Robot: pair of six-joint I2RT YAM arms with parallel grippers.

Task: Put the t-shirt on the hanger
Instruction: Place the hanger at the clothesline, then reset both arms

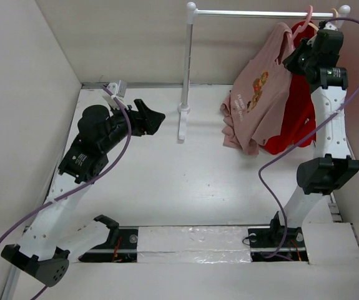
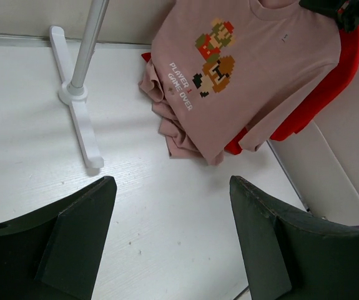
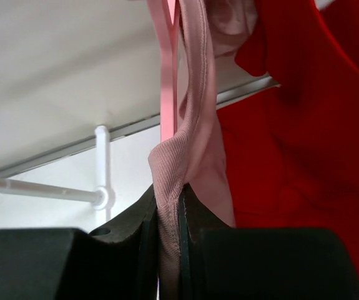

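Spreading under everything, the white surface (image 1: 167,181) carries a white clothes rack (image 1: 186,75) whose rail reaches to the far right corner. From that end of the rail hangs the t-shirt (image 1: 260,100), dusty pink, its front and pixel cartoon (image 2: 213,56) facing the left arm and its lower hem bunched on the surface. A red shirt (image 1: 295,125) hangs touching it from behind. The hanger (image 3: 167,94) shows as a thin pink strip running down just beside the ribbed collar, with its hook over the rail. I cannot tell whether its arm sits inside the shirt.

The right gripper (image 3: 168,206) is clenched on a fold of that collar, high up near the rail. The left gripper (image 2: 172,184) is released, fingers spread with nothing between them, hovering well apart from the garment.

Risks, as I judge them:
- A pull on the collar could drag the hook off the rail, dropping both hanger and shirt.
- A collar stretched on one side only could let the shirt slip off the hanger's shoulder.
- The red shirt, pressed so close, could get caught in the next grip.
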